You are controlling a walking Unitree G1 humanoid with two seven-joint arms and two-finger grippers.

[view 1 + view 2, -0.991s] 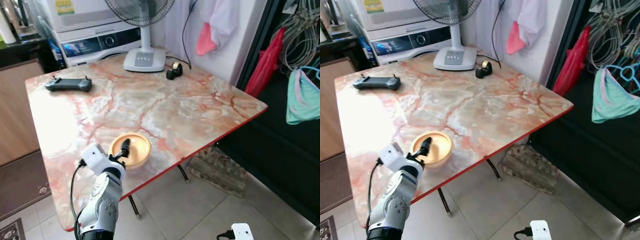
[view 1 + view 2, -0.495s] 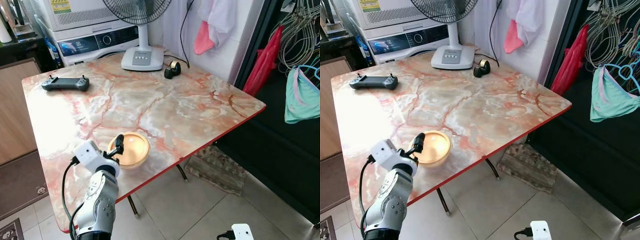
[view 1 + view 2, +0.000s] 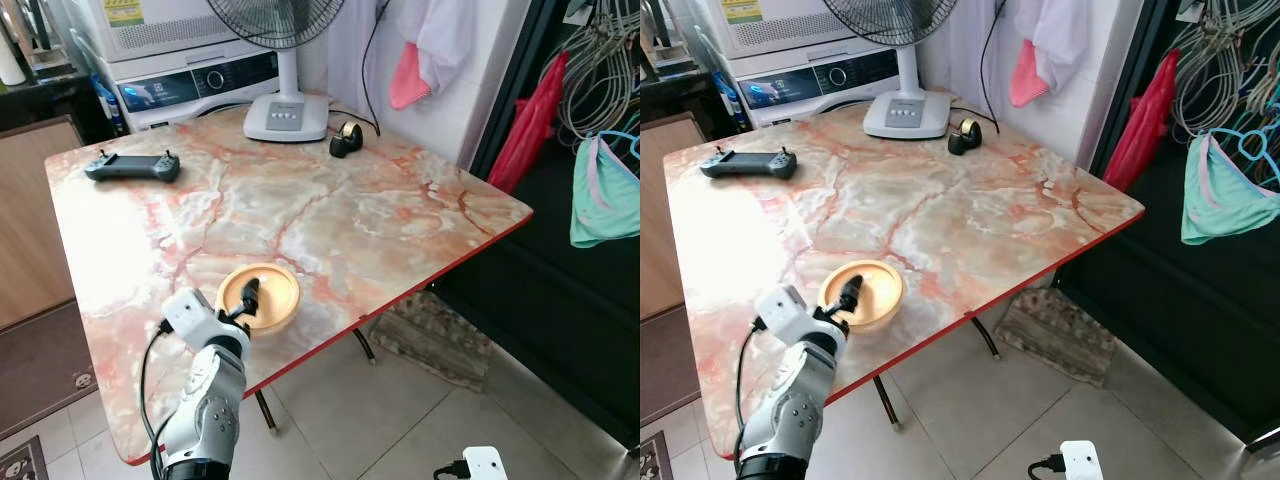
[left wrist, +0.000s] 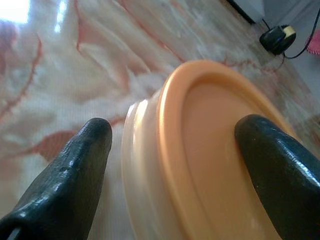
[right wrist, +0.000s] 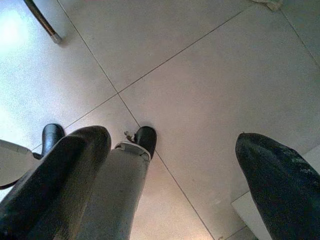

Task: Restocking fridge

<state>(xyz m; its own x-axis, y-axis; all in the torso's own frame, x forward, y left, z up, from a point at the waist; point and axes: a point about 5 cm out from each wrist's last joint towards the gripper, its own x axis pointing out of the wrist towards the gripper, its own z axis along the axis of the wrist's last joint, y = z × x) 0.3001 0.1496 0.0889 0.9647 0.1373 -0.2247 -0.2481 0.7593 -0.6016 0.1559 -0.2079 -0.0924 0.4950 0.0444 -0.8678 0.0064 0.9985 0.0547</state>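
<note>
Rightward again goes the left gripper (image 3: 247, 297), back over the orange-lidded container (image 3: 262, 297) after sitting at its near-left rim half a second ago, while the container itself has not shifted on the marble table (image 3: 330, 215) near the front edge. Fingers spread wide and straddling the rim, one finger (image 4: 280, 170) resting on the orange lid and the other down outside the pale wall, nothing pinched. Down low, the right gripper (image 5: 170, 165) hangs idle over the tiled floor (image 5: 200, 75), fingers apart.
</note>
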